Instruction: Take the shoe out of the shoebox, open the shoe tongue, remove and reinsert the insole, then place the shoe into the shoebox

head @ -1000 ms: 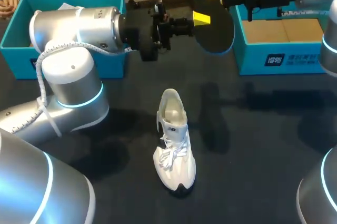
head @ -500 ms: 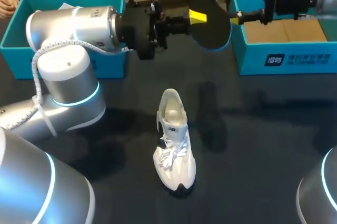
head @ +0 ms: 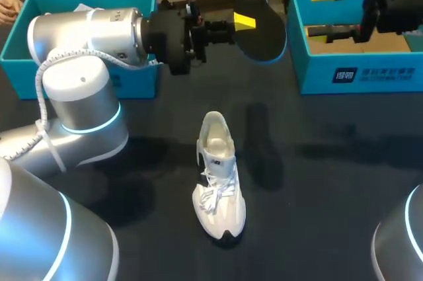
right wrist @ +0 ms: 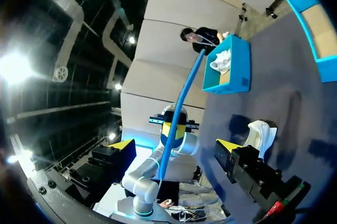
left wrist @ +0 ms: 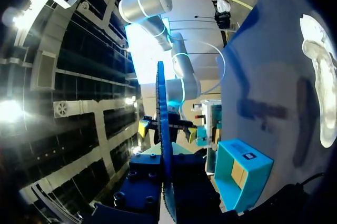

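We found the white shoe point(head: 218, 178) on the dark table point(head: 344, 195) at the centre of the head view, sole down. Its toe pointed toward the lower edge and its open heel end toward the upper edge, with the laces loose over the tongue and neither arm touching it. The black insole point(head: 261, 26) was out of the shoe, held in the air at the upper middle of the frame. Its flat face was turned toward the camera, with a white mark at its upper end and a blue rim along its lower edge. Our left arm point(head: 86, 36) came in from the left side and lay level across the upper part of the frame. The left gripper point(head: 243, 22) was closed onto the insole's left edge, one yellow tip pressed on the near face and the other finger behind it. From the left wrist the insole showed edge-on as a thin blue line, pinched between the fingers' dark bodies and running straight ahead of them. The right gripper point(head: 320, 11) hung at the upper right over the right teal box point(head: 344, 76), its fingers spread wide and holding nothing, with a gap between it and the insole. From the right wrist its two yellow tips stood far apart, the insole's blue edge ahead of them and touching neither. The left teal box point(head: 26, 63) sat at the upper left behind the arm with white paper point(right wrist: 221, 60) in it, while the right one showed a bare brown floor.
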Available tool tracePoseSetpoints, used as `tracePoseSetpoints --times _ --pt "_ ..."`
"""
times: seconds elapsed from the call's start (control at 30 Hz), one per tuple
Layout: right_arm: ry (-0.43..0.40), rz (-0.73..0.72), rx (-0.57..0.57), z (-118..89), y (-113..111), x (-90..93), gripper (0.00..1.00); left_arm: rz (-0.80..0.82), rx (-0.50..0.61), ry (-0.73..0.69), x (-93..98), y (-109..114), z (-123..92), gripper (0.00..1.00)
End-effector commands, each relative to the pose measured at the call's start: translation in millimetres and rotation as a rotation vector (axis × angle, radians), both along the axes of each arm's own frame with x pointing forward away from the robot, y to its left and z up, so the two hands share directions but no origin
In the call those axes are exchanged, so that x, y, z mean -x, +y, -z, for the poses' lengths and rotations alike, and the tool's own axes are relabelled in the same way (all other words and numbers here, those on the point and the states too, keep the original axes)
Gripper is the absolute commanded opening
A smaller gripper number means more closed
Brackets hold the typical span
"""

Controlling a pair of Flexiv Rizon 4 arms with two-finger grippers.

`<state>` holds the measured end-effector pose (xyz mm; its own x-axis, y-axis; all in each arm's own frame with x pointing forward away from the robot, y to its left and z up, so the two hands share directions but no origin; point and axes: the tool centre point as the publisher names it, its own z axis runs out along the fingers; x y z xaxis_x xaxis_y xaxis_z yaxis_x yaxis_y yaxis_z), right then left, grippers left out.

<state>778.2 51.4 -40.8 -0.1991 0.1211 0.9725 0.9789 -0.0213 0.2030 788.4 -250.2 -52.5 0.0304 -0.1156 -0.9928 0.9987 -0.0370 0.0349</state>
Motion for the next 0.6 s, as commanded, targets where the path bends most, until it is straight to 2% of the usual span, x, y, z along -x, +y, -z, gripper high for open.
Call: tracePoseSetpoints --times 0.03,0.4,0.47,0.53,0.57,0.6 --pt "0.001 0.002 -0.001 2.1 -10.6 5.6 1.00 -0.003 0.003 -0.001 1.0 -0.2 0.8 0.00" --pt "0.006 0.004 -0.009 5.7 -15.9 2.8 1.00 -0.003 0.003 -0.001 1.0 -0.2 0.8 0.00" --pt "0.006 0.004 -0.009 5.7 -15.9 2.8 1.00 0.003 -0.036 0.073 3.5 0.4 -1.5 0.00" --pt "0.006 0.004 -0.009 5.7 -15.9 2.8 1.00 0.011 -0.049 0.213 7.3 1.7 -3.6 0.00" --pt "0.006 0.004 -0.009 5.7 -15.9 2.8 1.00 0.009 -0.047 0.217 8.7 2.6 -4.1 0.00" --pt "0.006 0.004 -0.009 5.7 -15.9 2.8 1.00 0.012 -0.063 0.306 10.5 4.5 -4.6 0.00"
